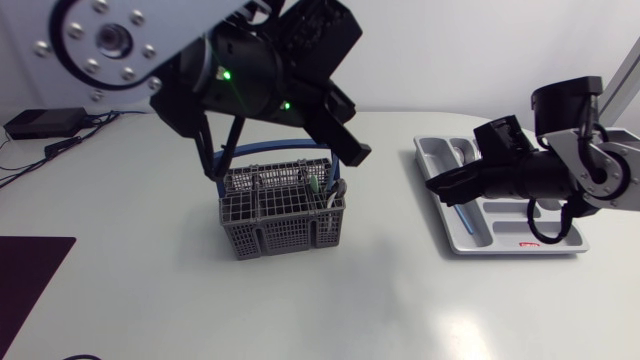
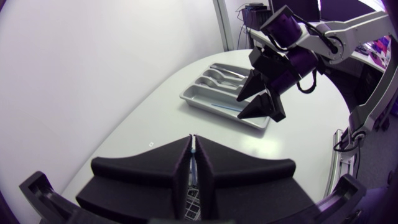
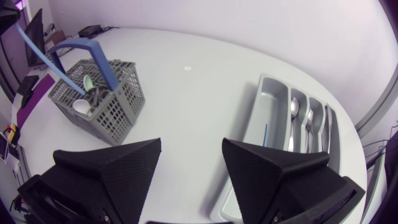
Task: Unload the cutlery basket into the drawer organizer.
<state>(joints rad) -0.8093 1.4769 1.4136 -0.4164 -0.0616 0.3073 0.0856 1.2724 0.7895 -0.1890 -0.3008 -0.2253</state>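
Note:
The grey cutlery basket (image 1: 282, 212) with its blue handle (image 1: 270, 150) stands mid-table, with several utensils inside. My left gripper (image 2: 193, 144) hangs right over it, shut on a thin bluish utensil (image 2: 194, 155) that rises from the basket. In the right wrist view a long blue stick (image 3: 46, 59) leans out of the basket (image 3: 106, 109); I cannot tell if it is the same piece. The grey drawer organizer (image 1: 470, 236) at the right holds a spoon (image 3: 293, 111), forks (image 3: 311, 121) and a blue stick (image 3: 265, 134). My right gripper (image 1: 440, 184) hovers open above it, empty.
A dark purple mat (image 1: 28, 285) lies at the front left corner. A black box with cables (image 1: 45, 122) sits at the far left edge. Bare white tabletop (image 1: 390, 290) runs between basket and organizer and along the front.

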